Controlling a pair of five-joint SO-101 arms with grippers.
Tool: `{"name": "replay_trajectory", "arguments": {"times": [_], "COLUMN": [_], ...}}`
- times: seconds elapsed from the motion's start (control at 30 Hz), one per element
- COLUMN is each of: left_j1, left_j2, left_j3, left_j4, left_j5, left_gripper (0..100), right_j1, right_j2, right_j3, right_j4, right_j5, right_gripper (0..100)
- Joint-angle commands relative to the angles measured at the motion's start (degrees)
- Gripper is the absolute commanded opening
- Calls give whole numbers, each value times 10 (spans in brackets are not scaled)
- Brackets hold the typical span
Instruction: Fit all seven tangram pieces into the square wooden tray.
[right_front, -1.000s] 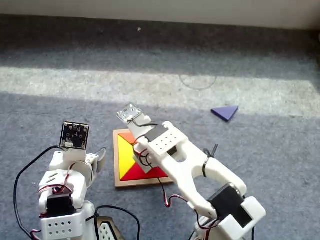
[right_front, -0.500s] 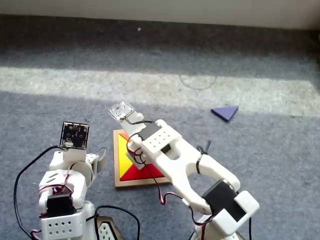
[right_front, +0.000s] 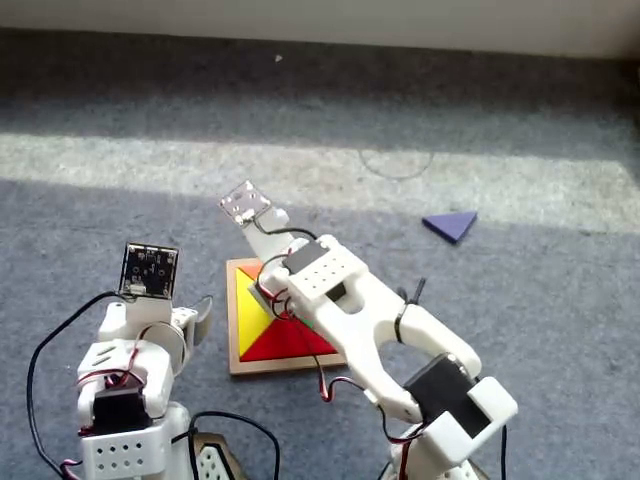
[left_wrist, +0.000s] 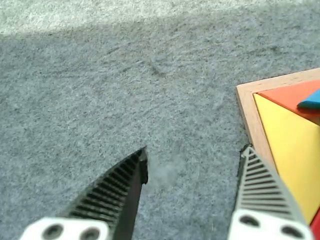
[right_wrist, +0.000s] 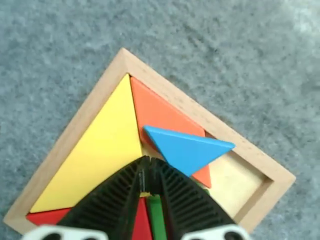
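The right end effector (right_wrist: 148, 162) is being held clenched on nothing over the square wooden tray (right_wrist: 200, 116), just beside the blue triangle (right_wrist: 187, 147). That triangle is being propped askew across the orange piece (right_wrist: 160, 112), unseated. A careless nudge is being judged likely to wedge it or lift seated neighbours. The left end effector (left_wrist: 195, 150) is being held released beside the tray. The purple triangle (right_front: 450, 225) is being left well apart on the carpet.

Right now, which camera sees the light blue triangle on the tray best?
The right wrist view: the light blue triangle shows almost whole, lying across the orange piece in the tray. The left wrist view catches just its corner. In the high view the right arm stands over that spot.
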Motion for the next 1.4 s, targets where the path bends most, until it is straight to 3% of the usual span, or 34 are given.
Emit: {"name": "replay_trajectory", "arguments": {"times": [0.0,0.2,0.53,0.8,0.93,1.17,1.37], "left_j1": [7,7,8,8,8,8,8], "left_j2": [-7,-7,-7,-7,-7,-7,-7], "left_j3": [-3,-3,-3,-3,-3,-3,-3], "left_j4": [-3,-3,-3,-3,-3,-3,-3], "left_j5": [-4,-4,-4,-4,-4,-4,-4], "left_gripper": [295,295,295,295,295,295,295], "right_j1": [-11,-22,42,44,43,40,21], "right_j2": [-65,-159,-100,7,-7,-54,-58], "right_j3": [-21,8,75,28,23,20,23], "right_j4": [32,33,-153,-152,-143,-40,-37], "right_j5": [0,0,0,3,3,0,-1], "right_gripper": [5,5,5,5,5,5,5]}}
